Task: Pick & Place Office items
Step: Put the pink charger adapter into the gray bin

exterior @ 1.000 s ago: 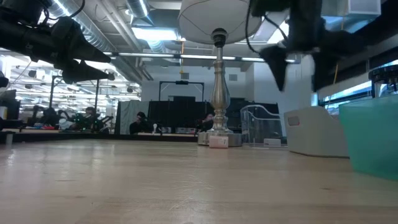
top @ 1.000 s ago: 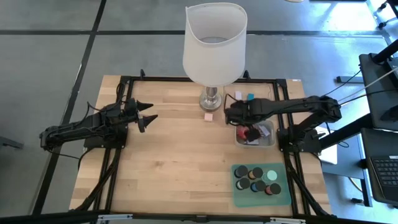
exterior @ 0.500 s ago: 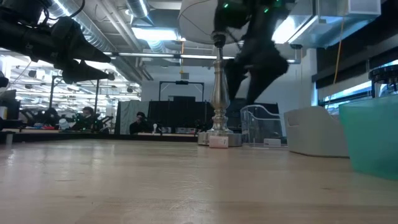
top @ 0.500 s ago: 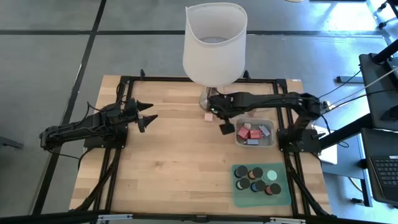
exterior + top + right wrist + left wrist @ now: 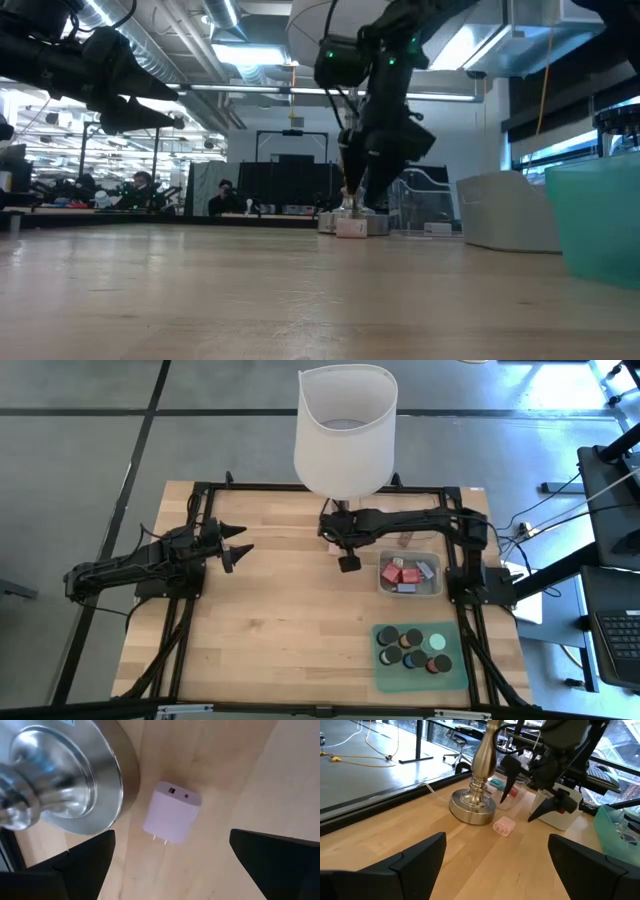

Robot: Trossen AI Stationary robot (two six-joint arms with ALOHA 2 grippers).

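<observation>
Right hand [image 5: 170, 865] hangs directly over the pink charger block [image 5: 172, 819], fingers spread wide, one to each side of it, nothing gripped. The block lies flat on the wooden surface [image 5: 280, 630], two small prongs showing at one end, just beside the lamp's shiny metal base [image 5: 55, 775] but not touching it. From above, the right arm reaches across from the far right, its hand [image 5: 343, 552] near the foot of the big white-shaded lamp [image 5: 345, 428]. Over on the other side, the left hand [image 5: 238, 543] hovers above the surface, well apart from the action, fingers wide and empty. The left wrist camera shows the pink block [image 5: 504, 826] near the lamp base, with the right hand's dark fingers [image 5: 509, 782] poised above. Red and grey pieces sit in the clear tray [image 5: 436, 588]; black round cylinders and a mint-green disc [image 5: 437, 642] rest in the green bin [image 5: 458, 677].
</observation>
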